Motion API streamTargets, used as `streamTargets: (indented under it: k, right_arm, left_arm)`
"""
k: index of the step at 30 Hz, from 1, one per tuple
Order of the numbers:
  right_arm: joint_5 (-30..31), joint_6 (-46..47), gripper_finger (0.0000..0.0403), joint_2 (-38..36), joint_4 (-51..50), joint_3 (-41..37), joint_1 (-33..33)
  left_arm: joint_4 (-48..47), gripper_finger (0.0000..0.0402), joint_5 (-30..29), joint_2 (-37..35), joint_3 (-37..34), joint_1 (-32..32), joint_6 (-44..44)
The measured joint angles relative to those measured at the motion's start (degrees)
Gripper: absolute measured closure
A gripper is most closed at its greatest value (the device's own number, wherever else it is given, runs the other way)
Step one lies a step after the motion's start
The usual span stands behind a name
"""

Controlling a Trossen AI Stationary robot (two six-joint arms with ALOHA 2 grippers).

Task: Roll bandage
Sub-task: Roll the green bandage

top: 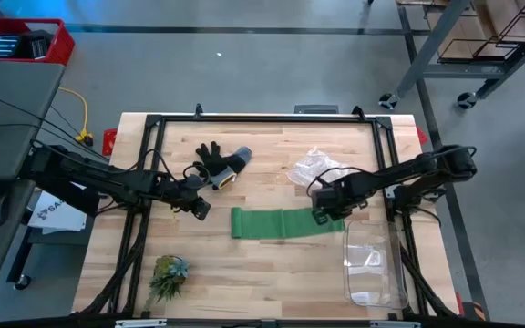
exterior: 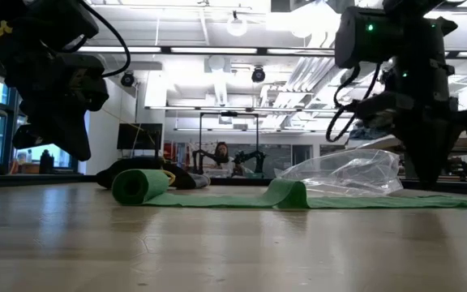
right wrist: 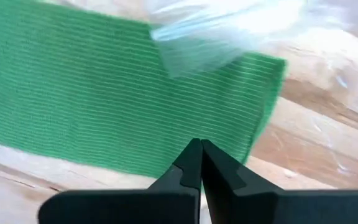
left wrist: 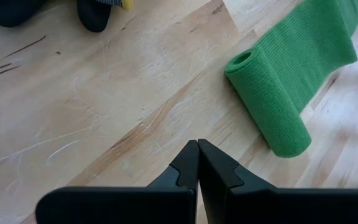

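Green bandage (top: 285, 222) lies flat mid-table, its left end rolled into a short cylinder. Left gripper (top: 200, 210), fingers pressed together and empty, hovers left of the roll. Right gripper (top: 319, 216), likewise closed, sits above the bandage's right end.

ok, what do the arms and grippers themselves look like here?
Both arms are dark, near-black, jointed links with black cables looped along them. The left gripper and right gripper look alike: two matte black fingers tapering to wedge tips from a broad black base. A small green light glows on the right arm's housing in the low view. No markings legible.
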Motion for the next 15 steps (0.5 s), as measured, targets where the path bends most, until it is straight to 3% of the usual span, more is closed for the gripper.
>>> streamTargets:
  k: [5,15]
  right_arm:
    - [1.86,1.66,0.0403,-3.55,9.55,0.17,0.00]
    - [0.62,2.10,0.0403,6.42,29.68,0.11,0.05]
  left_arm:
    - [0.02,0.0402,-0.01,0.00,0.00,0.00,0.04]
    - [-0.11,0.0401,-1.62,0.00,0.02,0.00,0.11]
